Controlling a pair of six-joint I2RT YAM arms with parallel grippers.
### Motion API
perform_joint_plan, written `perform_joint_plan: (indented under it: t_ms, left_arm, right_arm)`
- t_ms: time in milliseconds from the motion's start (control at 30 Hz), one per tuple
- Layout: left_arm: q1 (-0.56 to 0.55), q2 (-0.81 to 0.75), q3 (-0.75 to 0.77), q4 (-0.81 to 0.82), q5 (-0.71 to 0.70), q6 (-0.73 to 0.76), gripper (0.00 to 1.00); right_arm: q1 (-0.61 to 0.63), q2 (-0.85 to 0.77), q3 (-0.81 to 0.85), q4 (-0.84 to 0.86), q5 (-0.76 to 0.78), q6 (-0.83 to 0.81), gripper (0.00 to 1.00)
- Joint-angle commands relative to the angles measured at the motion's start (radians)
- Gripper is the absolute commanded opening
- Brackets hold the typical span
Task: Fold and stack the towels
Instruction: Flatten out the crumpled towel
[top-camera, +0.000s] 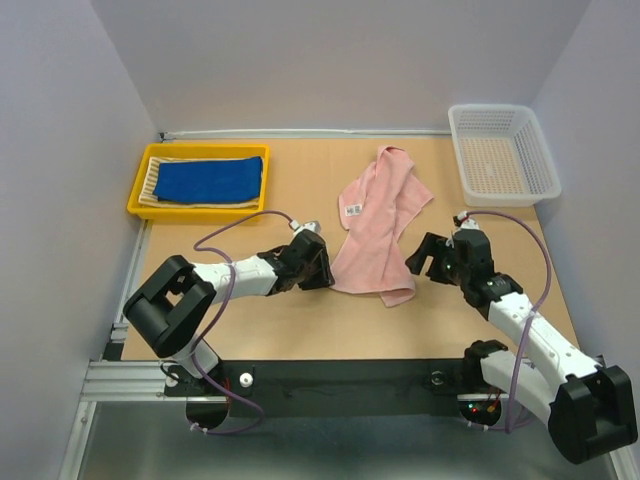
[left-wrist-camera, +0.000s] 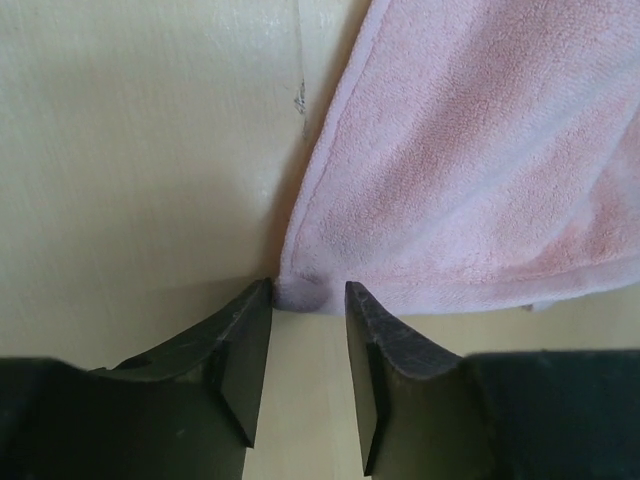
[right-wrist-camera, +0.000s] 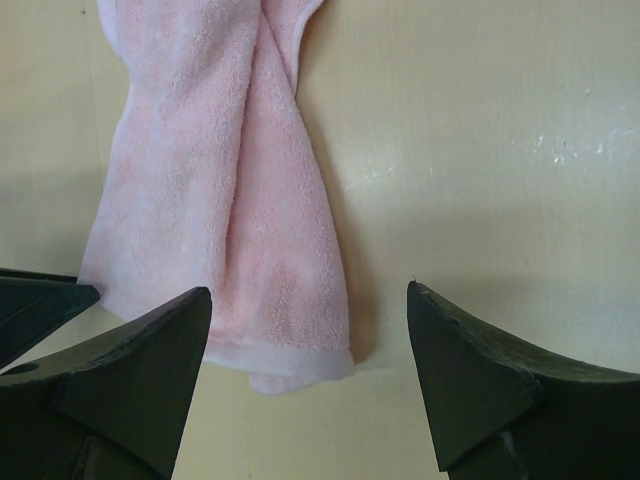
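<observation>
The pale pink towel (top-camera: 380, 225) lies crumpled lengthwise in the middle of the table, its white label (top-camera: 352, 211) facing up. My left gripper (top-camera: 325, 272) is at the towel's near left corner. In the left wrist view the jaws (left-wrist-camera: 308, 284) stand slightly apart with that corner of the towel (left-wrist-camera: 460, 160) right at their tips, not clamped. My right gripper (top-camera: 425, 262) is wide open and empty by the near right corner; its wrist view (right-wrist-camera: 310, 290) shows the towel's end (right-wrist-camera: 220, 200) just ahead. The blue towel (top-camera: 210, 180) lies folded on the striped towel (top-camera: 150, 182).
A yellow tray (top-camera: 135, 205) at the back left holds the blue and striped towels. A white mesh basket (top-camera: 500, 155) stands at the back right. Grey walls close in the table on three sides.
</observation>
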Motion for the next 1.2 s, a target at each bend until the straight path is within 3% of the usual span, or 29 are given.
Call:
perform_joint_plan:
  t_ms: [0,133,233,367,600,800,967,1167]
  left_arm:
    - [-0.015,0.001,0.024,0.0,-0.01,-0.019,0.41]
    - [-0.015,-0.001,0.027,0.0,-0.045,-0.022,0.32]
    - [-0.017,-0.007,0.037,0.0,-0.043,-0.012,0.13]
    - [-0.017,-0.053,0.044,-0.003,-0.048,-0.016,0.0]
    - [-0.017,-0.154,0.124,-0.069,-0.086,-0.013,0.0]
    - [-0.017,-0.214,0.259,-0.167,-0.146,0.019,0.0]
    - [-0.017,-0.208,0.4,-0.218,-0.174,0.045,0.0]
    - [-0.017,-0.165,0.541,-0.256,-0.185,0.067,0.0]
  right_arm:
    - [0.004,-0.046,-0.034,0.022,-0.01,0.058,0.84]
    - [0.004,-0.063,-0.08,0.023,-0.027,0.089,0.84]
    - [0.004,-0.06,-0.111,0.031,-0.05,0.091,0.84]
    - [0.004,-0.058,-0.14,0.032,-0.06,0.095,0.83]
    - [0.004,-0.136,-0.172,0.032,-0.107,0.121,0.78]
    - [0.004,-0.094,-0.168,0.057,-0.151,0.099,0.77]
    - [0.004,-0.055,-0.163,0.11,-0.293,0.037,0.8]
    - [0.004,-0.087,-0.174,0.149,-0.317,0.043,0.83]
